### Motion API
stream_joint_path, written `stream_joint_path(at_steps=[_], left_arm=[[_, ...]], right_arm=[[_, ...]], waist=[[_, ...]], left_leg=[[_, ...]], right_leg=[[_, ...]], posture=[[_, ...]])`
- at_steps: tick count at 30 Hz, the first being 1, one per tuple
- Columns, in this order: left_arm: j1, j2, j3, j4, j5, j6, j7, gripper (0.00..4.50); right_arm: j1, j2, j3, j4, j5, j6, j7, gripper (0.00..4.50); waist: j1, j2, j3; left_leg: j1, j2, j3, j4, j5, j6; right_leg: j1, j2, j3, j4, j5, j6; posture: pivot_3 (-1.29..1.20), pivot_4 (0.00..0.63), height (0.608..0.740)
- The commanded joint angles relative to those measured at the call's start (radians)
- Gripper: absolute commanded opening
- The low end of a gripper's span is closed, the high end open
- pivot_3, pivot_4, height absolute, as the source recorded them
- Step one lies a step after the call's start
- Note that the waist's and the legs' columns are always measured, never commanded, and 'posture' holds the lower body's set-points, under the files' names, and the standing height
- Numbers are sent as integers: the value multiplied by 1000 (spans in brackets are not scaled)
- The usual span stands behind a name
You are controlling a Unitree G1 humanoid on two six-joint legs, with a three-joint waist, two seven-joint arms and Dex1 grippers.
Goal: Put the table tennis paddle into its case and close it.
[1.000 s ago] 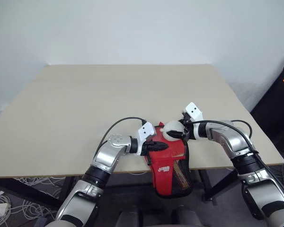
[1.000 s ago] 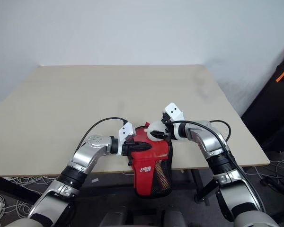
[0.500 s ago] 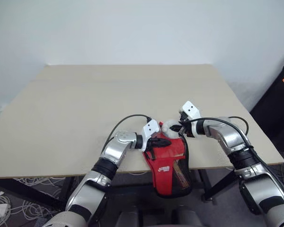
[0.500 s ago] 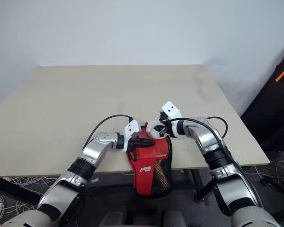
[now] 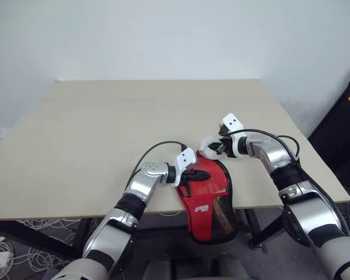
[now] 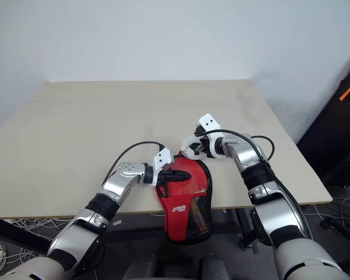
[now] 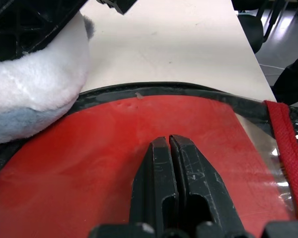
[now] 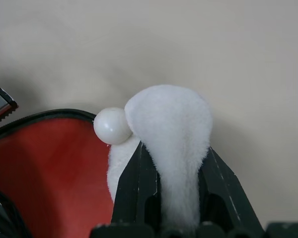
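The red paddle-shaped soft zip case [image 5: 207,195] carries a small white logo [image 5: 203,207] on its red outside, on the part that hangs over the near edge of the light wooden table [image 5: 105,134]. The logo has some marks like letters, but they are too small to read. No other text, number or sign can be read.
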Motion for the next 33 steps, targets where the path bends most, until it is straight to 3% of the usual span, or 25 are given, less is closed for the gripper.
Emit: stream_joint_path(at_steps=[1, 17, 33], left_arm=[[1, 8, 6, 28, 24, -12, 2, 0], [12, 8, 12, 117, 51, -34, -9, 0], [11, -10, 1, 149, 64, -63, -12, 0]], right_arm=[[-38, 0, -32, -4, -7, -19, 7, 324], [42, -164, -51, -53, -23, -2, 102, 324], [248, -396, -77, -380, 42, 113, 299, 324]], waist=[[0, 0, 0], [0, 6, -4], [2, 10, -7]], left_leg=[[0, 0, 0, 0, 0, 0], [1, 0, 0, 0, 0, 0], [1, -1, 0, 1, 0, 0]], right_leg=[[0, 0, 0, 0, 0, 0], [1, 0, 0, 0, 0, 0], [2, -1, 0, -1, -2, 3]], posture=[[0, 0, 740], [0, 0, 740], [0, 0, 740]])
